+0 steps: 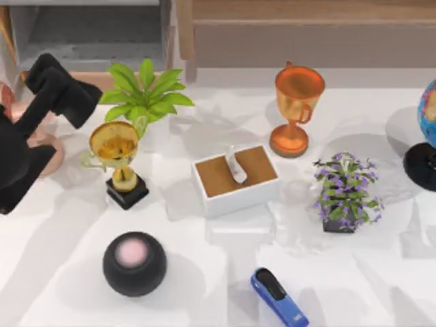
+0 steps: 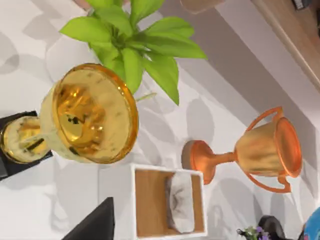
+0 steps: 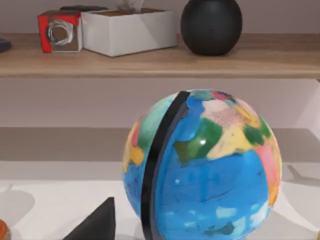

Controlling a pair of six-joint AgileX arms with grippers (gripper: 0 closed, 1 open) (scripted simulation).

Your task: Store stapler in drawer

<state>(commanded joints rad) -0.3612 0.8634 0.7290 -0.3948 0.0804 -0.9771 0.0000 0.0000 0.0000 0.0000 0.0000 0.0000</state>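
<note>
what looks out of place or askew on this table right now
Mostly the stapler: it lies at a slant at the table's near edge, apart from everything else and far from the open drawer at the back left. The trophies, plants and tissue box stand upright; nothing looks spilled or damaged.

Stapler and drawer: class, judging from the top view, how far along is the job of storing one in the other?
Done: the wide grey-walled drawer at the table's back left looks already open. In hand: nothing; the left arm's black pincer hovers just in front of the drawer, holding nothing I can see. Left: the small bright-blue stapler with a black top lies untouched at the front edge; it must be grasped, carried over and released inside.
</note>
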